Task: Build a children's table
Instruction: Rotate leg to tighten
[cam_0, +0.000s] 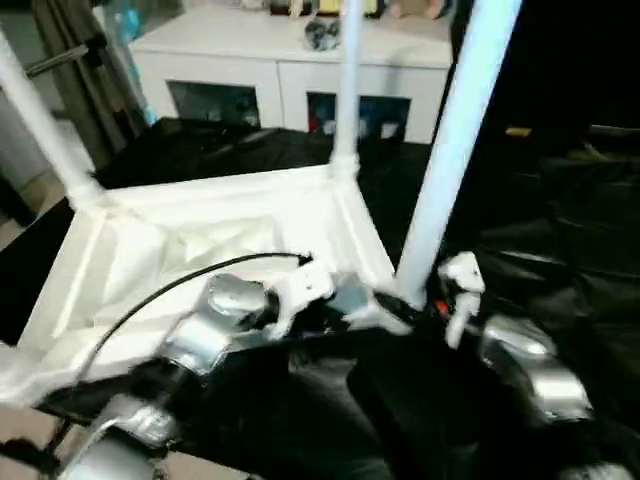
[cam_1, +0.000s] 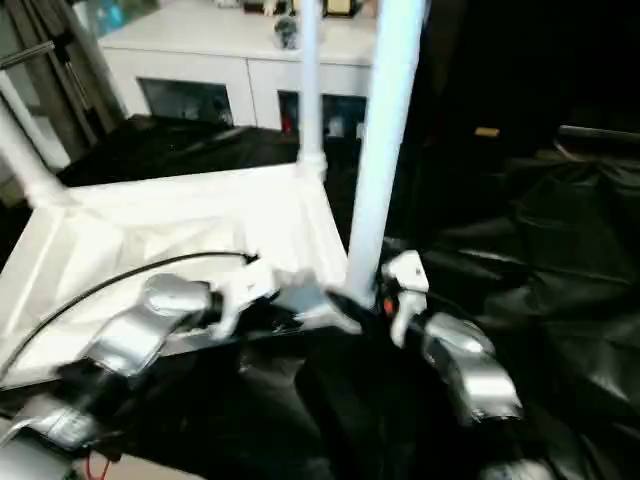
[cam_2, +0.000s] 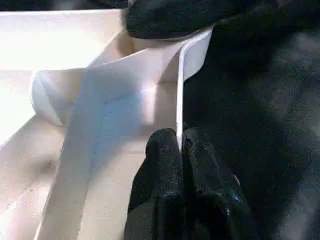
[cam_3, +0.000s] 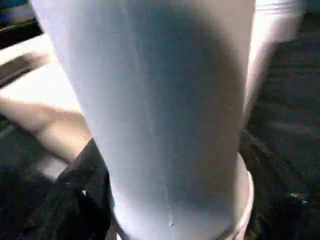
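The children's table (cam_0: 200, 250) lay upside down on the sheet (cam_0: 560, 260), underside up, with legs standing up from its sockets: one at the far left corner (cam_0: 40, 130), one at the far right corner (cam_0: 348, 90), one at the near right corner (cam_0: 455, 140) and one at the near left corner. The left pincer (cam_2: 181, 150) sat on the table's near rim wall beside that near right corner, and the right pincer (cam_0: 440, 305) was at the base of the near right leg. Behind the table stood a cabinet (cam_0: 290, 60).

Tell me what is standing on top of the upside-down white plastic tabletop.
Four long white tubular legs rise from the white ribbed tabletop: far-left leg, far-right leg, near-right leg, near-left leg. The near-left corner shows to the left of the silver left forearm.
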